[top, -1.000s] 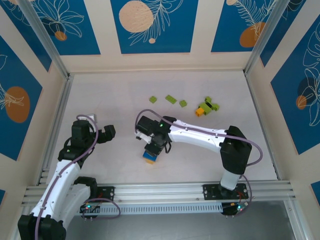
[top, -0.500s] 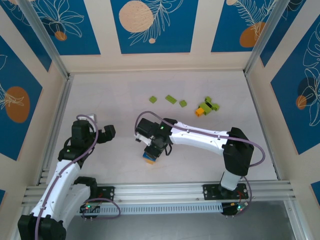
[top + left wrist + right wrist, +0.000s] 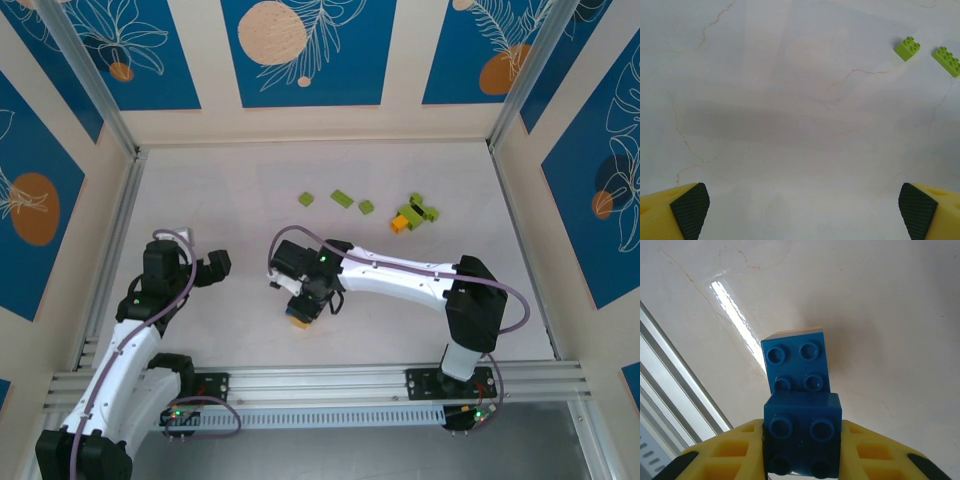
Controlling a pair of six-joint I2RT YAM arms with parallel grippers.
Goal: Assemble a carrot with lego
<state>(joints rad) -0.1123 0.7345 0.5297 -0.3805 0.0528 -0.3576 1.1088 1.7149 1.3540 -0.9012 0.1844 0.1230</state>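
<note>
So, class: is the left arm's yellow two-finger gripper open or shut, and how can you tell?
Open. The left gripper has its black-padded fingers at opposite lower corners of its wrist view, with bare white table between them.

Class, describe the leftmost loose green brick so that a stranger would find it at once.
On the far half of the white table, lime bricks lie in a row. The target brick sits alone at its left end. It is small and square; the neighbouring brick is longer.
</note>
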